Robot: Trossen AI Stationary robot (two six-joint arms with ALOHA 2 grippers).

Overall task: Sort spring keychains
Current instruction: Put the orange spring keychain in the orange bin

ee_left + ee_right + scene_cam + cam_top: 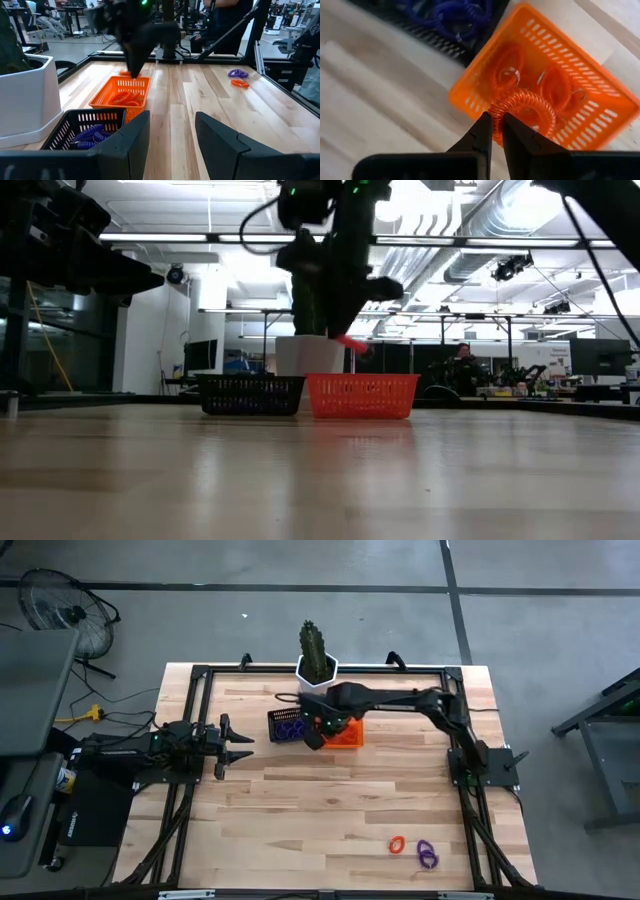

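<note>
A pale butcher-block wooden surface (330, 800) framed by black metal rails stands on a grey concrete floor (300, 620) crossed by dark seams. A round black wire-caged floor fan (65, 608) sits at one corner. Beyond, an open workshop shows bright ceiling strip lights (455, 230), silver ducting (520, 220) and cluttered desks (520, 388)

Two dark jointed arms, black wedge-shaped claw fingers (220, 137), small green lights.
</note>
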